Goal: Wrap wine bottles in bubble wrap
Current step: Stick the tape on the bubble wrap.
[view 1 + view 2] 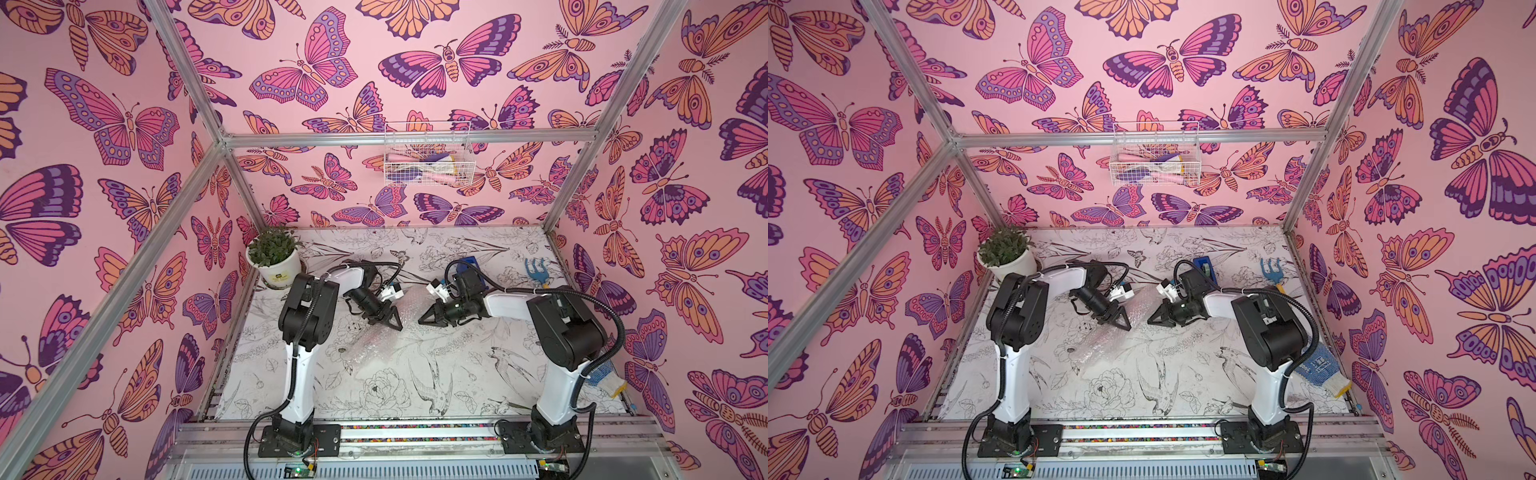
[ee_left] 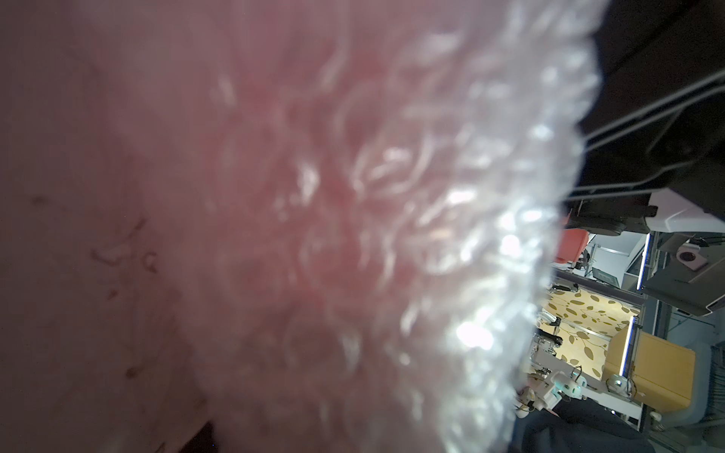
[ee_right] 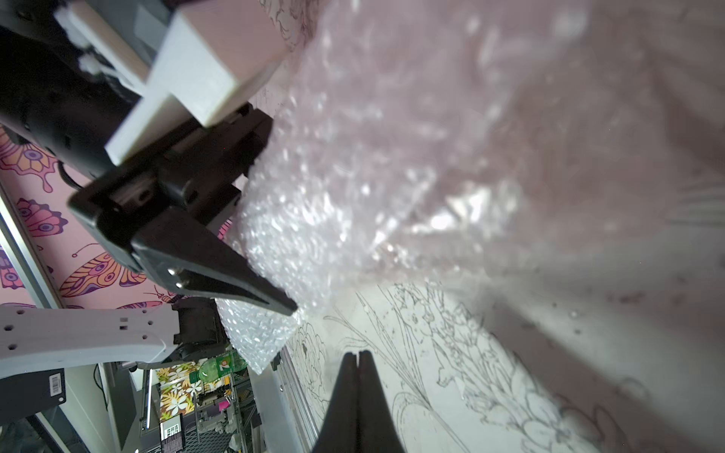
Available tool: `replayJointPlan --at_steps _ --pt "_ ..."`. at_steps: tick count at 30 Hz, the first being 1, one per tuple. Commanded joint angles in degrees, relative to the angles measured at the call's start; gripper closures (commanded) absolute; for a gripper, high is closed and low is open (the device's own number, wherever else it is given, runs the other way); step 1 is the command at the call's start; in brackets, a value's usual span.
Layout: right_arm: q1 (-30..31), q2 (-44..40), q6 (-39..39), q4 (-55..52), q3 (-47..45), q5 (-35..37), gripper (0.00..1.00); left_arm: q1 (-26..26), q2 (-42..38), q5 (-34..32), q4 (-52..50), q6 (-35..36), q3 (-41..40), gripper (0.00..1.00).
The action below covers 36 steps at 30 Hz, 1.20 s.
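Right wrist view: grips around the thick bundle of bubble wrap (image 3: 314,219) left of centre with the left gripper (image 3: 292,310), holds the right gripper (image 3: 359,355) closed and empty just right of it; cannot make out the bottle (likely hidden). Looks light, limp, slippery; best gripped at an edge

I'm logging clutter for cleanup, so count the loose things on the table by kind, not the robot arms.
Potted plant: 1
Bubble wrap sheet: 1
Blue tape dispenser: 1
Blue hand rake: 1
Dotted work glove: 1
Total: 5
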Motion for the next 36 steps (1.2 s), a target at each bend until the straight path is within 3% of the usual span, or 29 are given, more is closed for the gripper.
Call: replayJointPlan --at_steps 1,10,27,32,36 --pt "0.69 1.59 1.66 1.72 2.46 -2.18 1.00 -0.36 7.44 -15.39 -4.93 -1.65 -4.41 0.84" --pt "1.20 3.10 3.91 4.31 4.05 -3.67 1.00 -0.36 7.52 -15.43 -4.97 -1.57 -4.37 0.84" --pt "1.53 5.41 15.74 19.91 3.11 -3.87 1.00 -0.36 7.51 -15.30 -4.92 -1.63 -4.33 0.84" --pt "0.50 1.25 16.82 23.54 -1.44 -2.98 0.86 -0.36 7.52 -15.23 -4.97 -1.57 -4.35 0.84" --pt "-0.27 -1.39 13.28 19.53 -3.25 -2.21 0.78 -0.34 7.50 -15.27 -4.97 -1.57 -4.34 0.84"
